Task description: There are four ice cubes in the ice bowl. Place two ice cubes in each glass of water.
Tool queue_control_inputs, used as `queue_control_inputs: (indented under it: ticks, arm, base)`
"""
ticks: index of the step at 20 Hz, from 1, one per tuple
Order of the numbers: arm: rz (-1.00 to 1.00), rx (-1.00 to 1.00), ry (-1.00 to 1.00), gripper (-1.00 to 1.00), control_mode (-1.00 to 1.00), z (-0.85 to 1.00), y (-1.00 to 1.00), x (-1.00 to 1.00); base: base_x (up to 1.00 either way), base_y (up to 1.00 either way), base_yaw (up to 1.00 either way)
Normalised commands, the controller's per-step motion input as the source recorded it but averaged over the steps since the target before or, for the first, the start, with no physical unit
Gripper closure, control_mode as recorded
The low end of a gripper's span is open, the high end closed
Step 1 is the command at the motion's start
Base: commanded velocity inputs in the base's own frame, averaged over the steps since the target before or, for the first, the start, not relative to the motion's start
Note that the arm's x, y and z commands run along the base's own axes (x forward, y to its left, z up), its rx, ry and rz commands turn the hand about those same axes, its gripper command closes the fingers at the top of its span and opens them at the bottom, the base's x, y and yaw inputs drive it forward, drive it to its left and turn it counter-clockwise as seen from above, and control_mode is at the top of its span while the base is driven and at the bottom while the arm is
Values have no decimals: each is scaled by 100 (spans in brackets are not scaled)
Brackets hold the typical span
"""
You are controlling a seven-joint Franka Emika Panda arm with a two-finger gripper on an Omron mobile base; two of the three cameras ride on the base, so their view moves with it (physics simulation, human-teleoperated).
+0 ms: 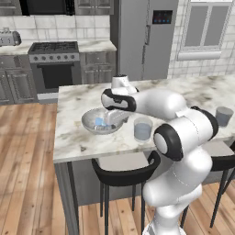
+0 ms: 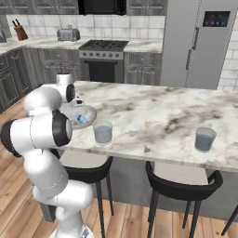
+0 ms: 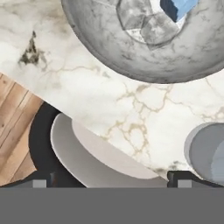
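Pale-blue, translucent ice cubes (image 1: 99, 122) look small, light, rigid and likely slippery, so each is best pinched squarely across two opposite flat faces. They lie in the wide, shallow, clear greyish glass ice bowl (image 1: 90, 125) on the marbled white tabletop (image 1: 73, 138), beside the nearer short clear tumbler of bluish-grey water (image 1: 142, 130), the second tumbler (image 1: 223, 116) well apart. Poised over the counter's near edge, short of the bowl, the end effector (image 3: 112, 177) is spread fully wide and holds nothing.

Kitchen: stove (image 1: 54, 55), fridge (image 1: 142, 36) (marble island (image 2: 153, 111)).
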Motion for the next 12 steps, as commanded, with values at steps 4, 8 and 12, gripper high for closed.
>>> queue_control_inputs:
  ticks: [4,8,12]
  arm:
    - [20,0,0,-100,-100,-18,2,14]
    - [10,0,0,-100,-100,-27,13,28]
    - [0,0,0,-100,-100,-26,7,38]
  base:
    - [0,0,0]
    - [0,0,0]
    - [0,0,0]
